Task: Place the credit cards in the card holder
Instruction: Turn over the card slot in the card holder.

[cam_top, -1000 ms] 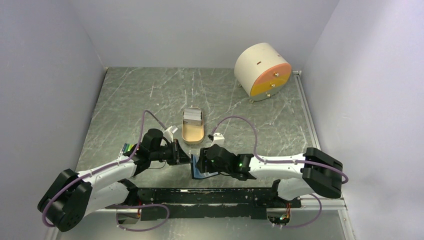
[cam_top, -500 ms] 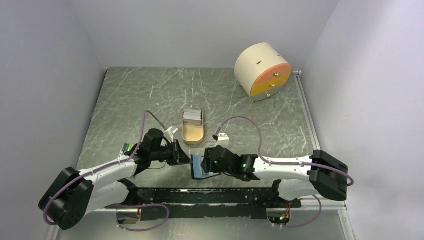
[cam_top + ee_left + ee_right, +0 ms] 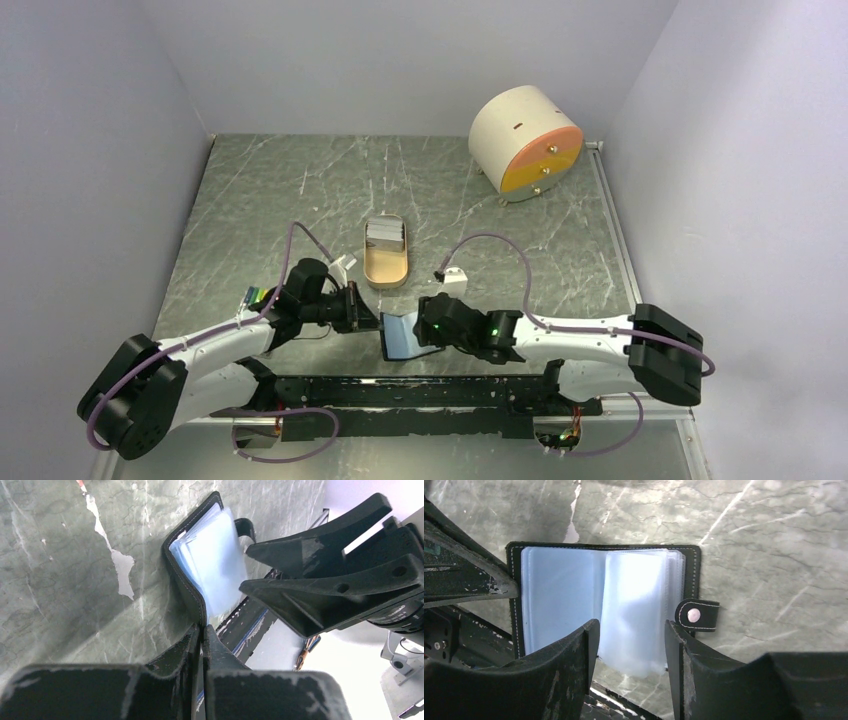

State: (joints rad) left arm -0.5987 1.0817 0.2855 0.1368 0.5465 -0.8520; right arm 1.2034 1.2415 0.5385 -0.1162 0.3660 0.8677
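No legible text or markings.

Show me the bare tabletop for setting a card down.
Bare: far-left tabletop between wall and tray; the stretch between tray and drum. Crowded: near edge, where left gripper and right gripper meet at the card holder.

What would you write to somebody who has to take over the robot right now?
Left claw: shut on the cover edge of the card holder, keeping it open.
Right claw: open, straddling the clear pockets, gripping nothing.
Credit cards: stacked in the tan tray, beyond both claws.
Done: the holder lies open. No card shows in a pocket.
Left: fetch each card and slide it into a pocket.
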